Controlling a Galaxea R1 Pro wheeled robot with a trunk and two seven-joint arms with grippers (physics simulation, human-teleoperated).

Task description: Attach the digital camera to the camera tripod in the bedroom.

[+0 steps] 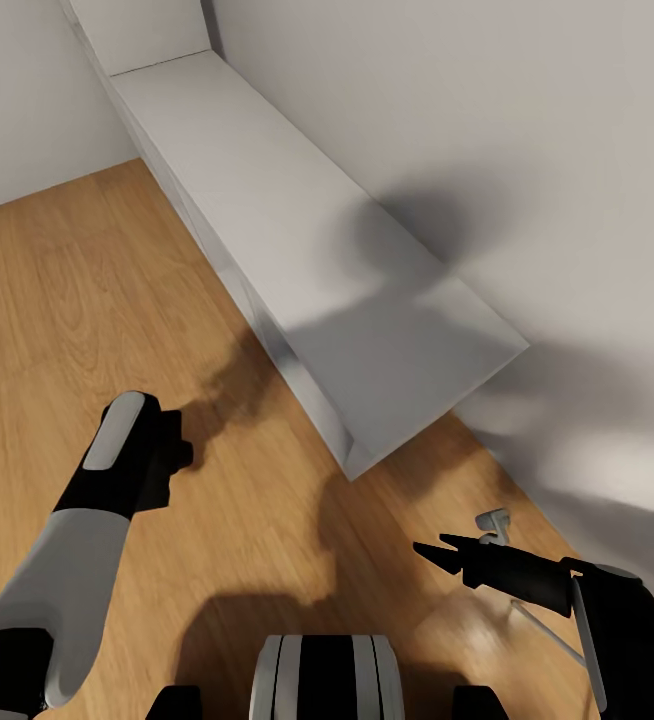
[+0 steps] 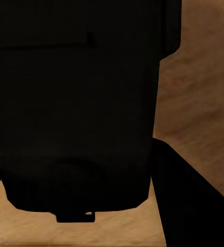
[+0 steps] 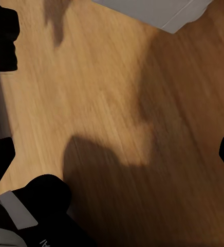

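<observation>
In the head view the left arm, white-sleeved with a black wrist, reaches forward over the light wood plank floor [image 1: 87, 300]; the left pincer [image 1: 162, 455] at its end is a dark lump whose fingers cannot be made out there. In the left wrist view a small black compact digital camera [image 2: 76, 108] sits right up against the lens, between the dark sides of that pincer, so the left pincer appears to be pinching the camera body; the wood floor shows beside and beneath it.

The right pincer [image 1: 447, 553] points across the floor toward the robot's left, its black fingertips [image 1: 429, 552] apart with a narrow gap between them. In the right wrist view the two fingertips [image 3: 0, 154] stand at opposite edges of the picture, spread wide, with nothing between them but bare floor and shadow.

Just beside the right pincer a thin silver metal rod with a small grey end piece [image 1: 494, 521] lies low over the floor; whether it belongs to the camera tripod cannot be told.

A long low white cabinet [image 1: 297, 260] runs along the pale grey wall [image 1: 527, 150], ahead of both arms.
</observation>
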